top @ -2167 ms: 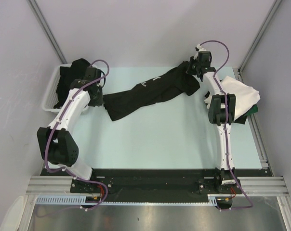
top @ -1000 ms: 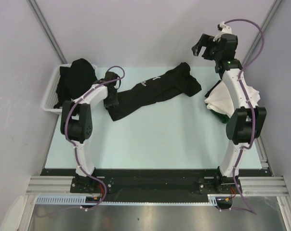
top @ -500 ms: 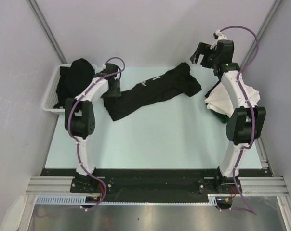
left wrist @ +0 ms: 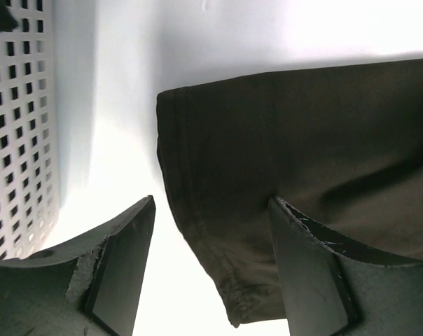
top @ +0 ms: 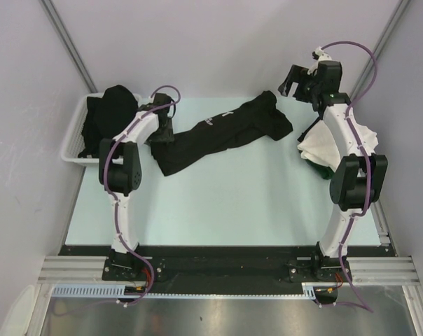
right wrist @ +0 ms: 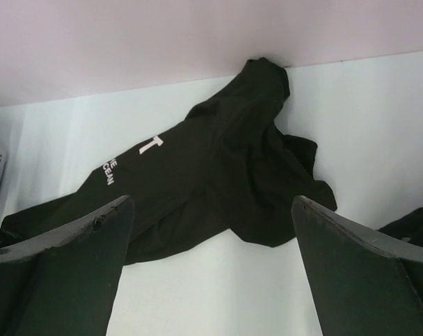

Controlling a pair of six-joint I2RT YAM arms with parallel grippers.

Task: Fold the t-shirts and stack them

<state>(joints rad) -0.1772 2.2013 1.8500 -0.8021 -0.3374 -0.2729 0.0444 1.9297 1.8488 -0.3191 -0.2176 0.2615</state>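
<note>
Two grippers, both spread wide and holding nothing. Outside the left finger of the left gripper [left wrist: 210, 210] runs the white slotted basket [left wrist: 19, 112], with a heaped black t-shirt [top: 112, 110] in it. Between those fingers lies a hem corner of the lettered black t-shirt [left wrist: 302, 133], flat on the table. That shirt's bunched far end sits ahead of the right gripper [right wrist: 211, 201], well clear of its fingers; the white t-shirt [top: 337, 140] lies behind them. Likely risk: the left fingers close on only a sliver of hem, which slips free under pull.
</note>
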